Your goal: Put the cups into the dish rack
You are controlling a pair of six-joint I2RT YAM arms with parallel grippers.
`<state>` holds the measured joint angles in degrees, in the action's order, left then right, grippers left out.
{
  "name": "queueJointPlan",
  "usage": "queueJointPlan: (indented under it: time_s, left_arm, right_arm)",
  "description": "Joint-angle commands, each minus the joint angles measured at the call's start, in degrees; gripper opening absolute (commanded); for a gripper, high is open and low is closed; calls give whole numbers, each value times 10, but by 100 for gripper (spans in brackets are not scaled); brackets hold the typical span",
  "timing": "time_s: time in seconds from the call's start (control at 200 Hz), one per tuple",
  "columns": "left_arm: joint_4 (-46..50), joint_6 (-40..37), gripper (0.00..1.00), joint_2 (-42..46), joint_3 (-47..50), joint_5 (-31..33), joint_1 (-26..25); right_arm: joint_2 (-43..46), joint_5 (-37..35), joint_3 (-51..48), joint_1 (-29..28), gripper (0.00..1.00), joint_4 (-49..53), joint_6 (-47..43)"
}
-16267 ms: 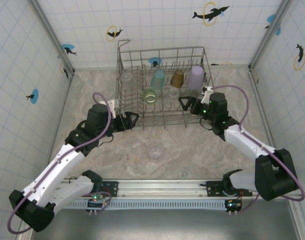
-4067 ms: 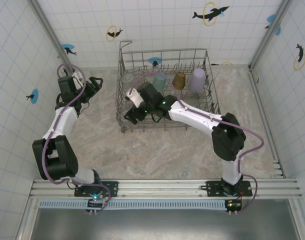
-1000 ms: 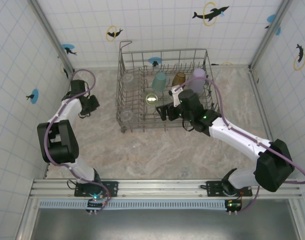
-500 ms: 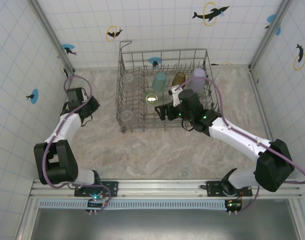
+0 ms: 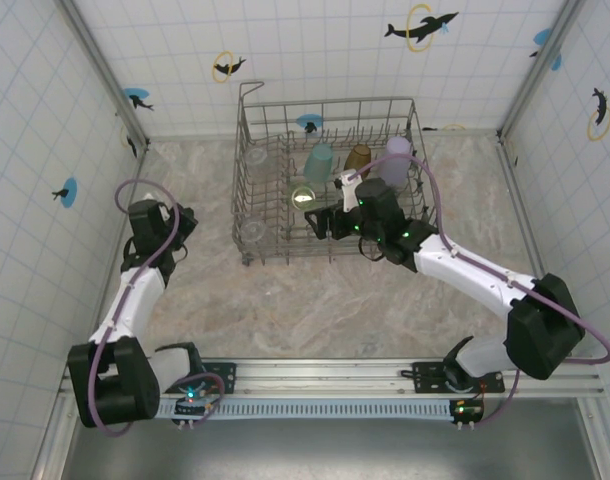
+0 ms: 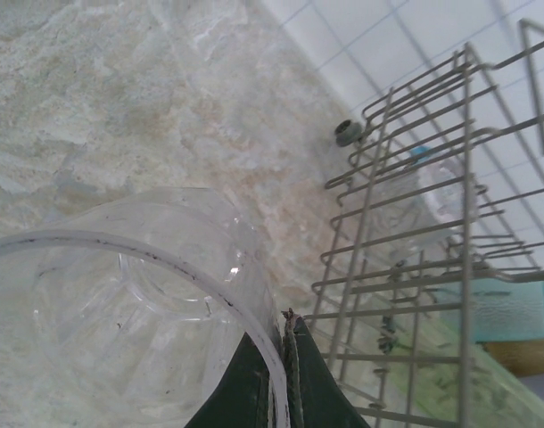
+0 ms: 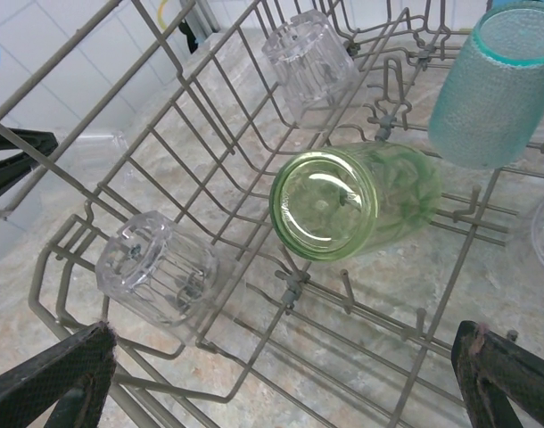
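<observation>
Sideways lies the green cup (image 7: 357, 209); left claw (image 6: 281, 317) pinches clear cup (image 6: 138, 294), right claw (image 7: 283, 343) wide

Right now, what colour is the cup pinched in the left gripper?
The cup is clear, colourless plastic; the left wrist view shows it best.

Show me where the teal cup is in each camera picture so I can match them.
Top view: teal cup, in the middle of the dish rack's far half.
Left wrist view: teal cup at the right edge, behind the rack wires.
Right wrist view: teal cup in the top right corner, beyond the green cup.
Shared landmark: the dish rack's grey wires.
</observation>
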<state>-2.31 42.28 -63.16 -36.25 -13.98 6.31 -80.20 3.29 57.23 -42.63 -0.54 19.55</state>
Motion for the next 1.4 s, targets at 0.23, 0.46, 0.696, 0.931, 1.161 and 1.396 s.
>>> queueJointPlan:
  time_s: [0.23,0.46,0.696,0.931,1.161,1.396]
  left_arm:
    - [-90,64,0,79,8,-60,-2]
    - [-131,87,0,127,10,-84,-2]
    - [-193,102,0,125,-14,-181,-2]
    - [-260,132,0,121,-11,-239,-2]
    - [-330,177,0,99,-23,-301,-2]
    - [-356,196,0,71,-49,-345,-40]
  right_arm:
    - [-7,27,-21,3,100,-48,4]
    - [0,82,-41,26,100,-87,40]
    - [8,136,-67,59,100,-150,93]
    - [4,171,-75,76,100,-191,135]
    - [1,192,-74,83,100,-220,162]
    - [-33,251,-71,85,100,-326,238]
